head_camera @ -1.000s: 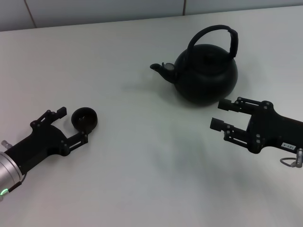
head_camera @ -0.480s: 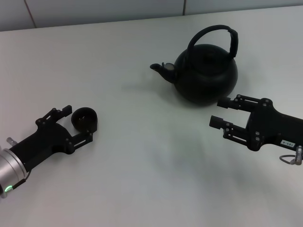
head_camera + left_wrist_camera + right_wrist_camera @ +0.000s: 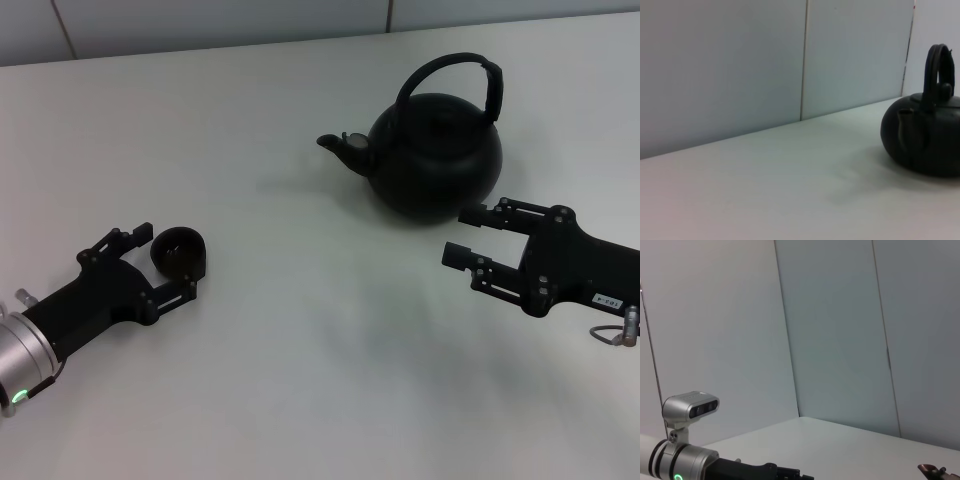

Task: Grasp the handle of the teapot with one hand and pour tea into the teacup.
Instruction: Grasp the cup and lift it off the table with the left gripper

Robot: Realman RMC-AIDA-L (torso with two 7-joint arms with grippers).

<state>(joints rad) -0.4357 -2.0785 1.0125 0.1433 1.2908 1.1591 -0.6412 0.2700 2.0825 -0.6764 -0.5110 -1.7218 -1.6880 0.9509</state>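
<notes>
Head looks down; left wrist shares the teapot (image 3: pixel 436 150) (image 3: pixel 925 137)

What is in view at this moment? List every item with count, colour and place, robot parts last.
teapot: one, matte black, far right of the table, spout toward the robot's left.
handle: one, black hoop, upright over the teapot.
teacup: one, black, near left, between the left end effector's fingers.
table: one, white, under everything.
wall: pale grey panels, behind the table.
left end effector: one, black, open around the teacup.
right end effector: one, black, open, just in front of the teapot.
</notes>
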